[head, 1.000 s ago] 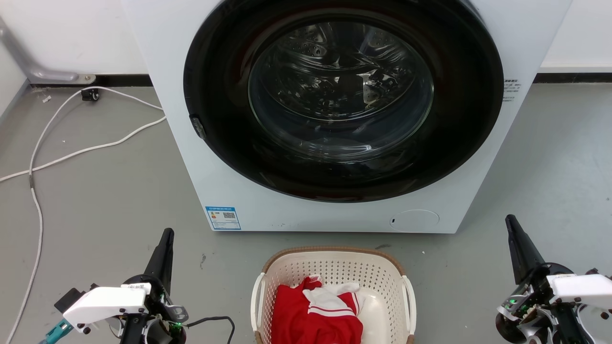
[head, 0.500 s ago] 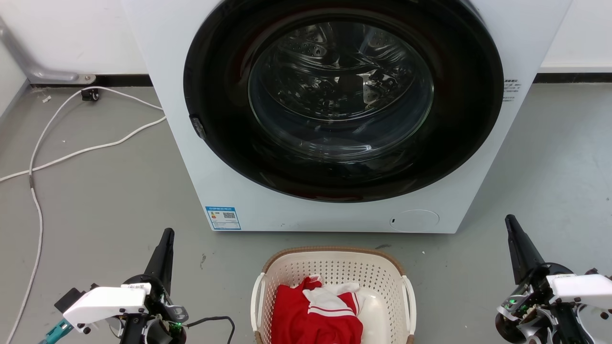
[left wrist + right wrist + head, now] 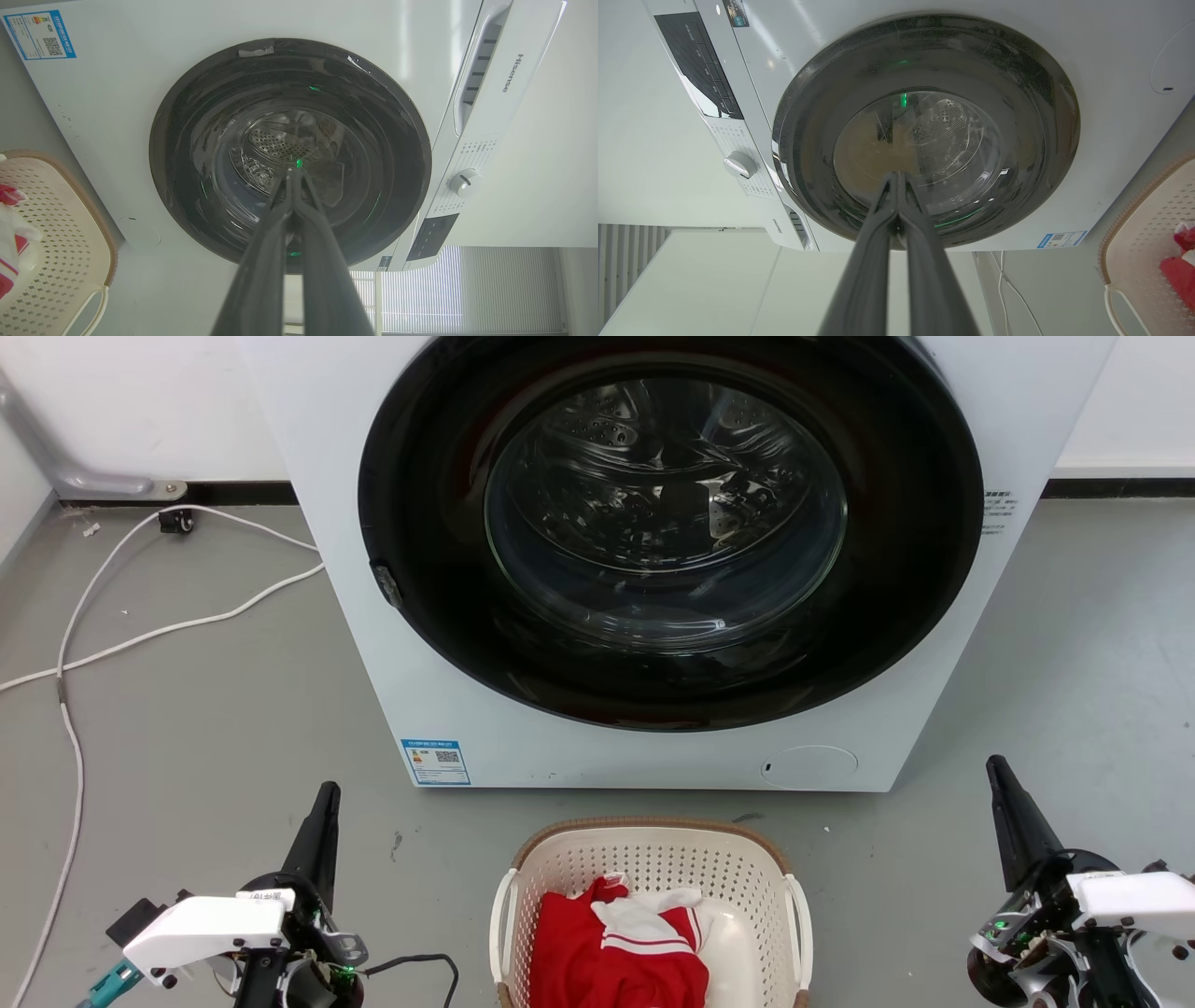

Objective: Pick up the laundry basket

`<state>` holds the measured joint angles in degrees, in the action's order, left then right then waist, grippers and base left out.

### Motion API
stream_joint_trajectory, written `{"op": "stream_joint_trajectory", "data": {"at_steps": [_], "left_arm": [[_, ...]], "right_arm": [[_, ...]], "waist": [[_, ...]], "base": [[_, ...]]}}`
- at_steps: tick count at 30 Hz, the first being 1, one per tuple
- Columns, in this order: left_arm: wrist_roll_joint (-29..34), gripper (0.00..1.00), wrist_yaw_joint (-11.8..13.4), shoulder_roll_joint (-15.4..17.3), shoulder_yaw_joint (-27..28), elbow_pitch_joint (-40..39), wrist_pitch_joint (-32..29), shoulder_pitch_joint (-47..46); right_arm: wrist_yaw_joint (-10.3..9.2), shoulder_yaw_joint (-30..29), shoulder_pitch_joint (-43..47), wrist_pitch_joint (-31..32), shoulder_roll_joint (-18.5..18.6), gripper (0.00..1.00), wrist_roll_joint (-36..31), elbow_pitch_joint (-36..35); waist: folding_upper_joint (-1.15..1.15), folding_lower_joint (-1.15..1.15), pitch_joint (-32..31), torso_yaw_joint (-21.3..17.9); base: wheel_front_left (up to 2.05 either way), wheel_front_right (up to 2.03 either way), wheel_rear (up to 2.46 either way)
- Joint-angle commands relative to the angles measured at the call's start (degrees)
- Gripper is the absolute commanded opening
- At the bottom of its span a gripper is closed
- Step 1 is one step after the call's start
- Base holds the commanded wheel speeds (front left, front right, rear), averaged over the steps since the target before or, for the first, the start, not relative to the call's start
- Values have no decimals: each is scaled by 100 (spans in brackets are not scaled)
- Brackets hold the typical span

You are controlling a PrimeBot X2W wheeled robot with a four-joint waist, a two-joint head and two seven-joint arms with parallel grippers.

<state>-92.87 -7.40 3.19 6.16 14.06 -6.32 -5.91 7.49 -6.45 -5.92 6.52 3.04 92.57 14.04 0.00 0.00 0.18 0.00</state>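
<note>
Change: over the last second nothing has shifted. Both hands, the basket and the view from the head are just as they were, so I judge the pickup has not begun.
White cable (image 3: 140,637): it trails over the grey floor (image 3: 187,728) at the far left, well apart from the work.
Left hand (image 3: 327,793): it sits low at the left with its two dark fingers pressed together into one point. It aims up toward the washing machine (image 3: 560,756) and holds nothing.
Left loop handle (image 3: 499,915): this is the part of the basket nearest the left hand. It lies off to that hand's right with bare floor between them, clearly not touching.
Laundry basket (image 3: 653,873): it stands on the floor just in front of the washing machine, below the shut glass door (image 3: 663,513) and between the two hands. It has cream perforated walls and a brown rim, and a red and white garment (image 3: 616,952) is bunched inside.
Right loop handle (image 3: 801,919): it is on the basket's far side, facing the right hand, with open floor between the two.
Right hand (image 3: 997,767): it sits low at the right with its fingers likewise closed tip to tip. It is empty, pointed up at the washer, and well apart from the basket.
Next, as I judge it: each hand needs to spread its fingers and swing inward to its own handle before any lift.
</note>
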Motion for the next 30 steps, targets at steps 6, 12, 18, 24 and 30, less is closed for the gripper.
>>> {"op": "stream_joint_trajectory", "data": {"at_steps": [6, 12, 18, 24, 30], "left_arm": [[39, 0, -20, -8, 19, 9, -10, -66], [-7, 100, 8, -30, -8, 114, -2, 81], [41, 100, 7, -49, -9, 106, 131, 205], [130, 100, 6, -47, 73, 4, 301, 253], [188, 100, 4, -44, 183, 25, 459, 283]], "right_arm": [[0, -6, -64, 13, -13, 0, -21, 5], [0, 4, 86, 0, -13, 100, 0, 111], [-1, 80, 213, -133, -21, 100, -89, 115], [0, 99, 257, -304, -20, 100, -191, -4], [0, 38, 280, -463, -19, 100, -409, -127]], "waist": [[0, 0, 0, 0], [0, 0, 0, 0], [0, 0, 1, -5], [0, 0, 3, -17], [0, 0, 4, -28]], "base": [[0, 0, 0], [0, 0, 0], [0, 0, 0], [0, 0, 0], [0, 0, 0]]}}
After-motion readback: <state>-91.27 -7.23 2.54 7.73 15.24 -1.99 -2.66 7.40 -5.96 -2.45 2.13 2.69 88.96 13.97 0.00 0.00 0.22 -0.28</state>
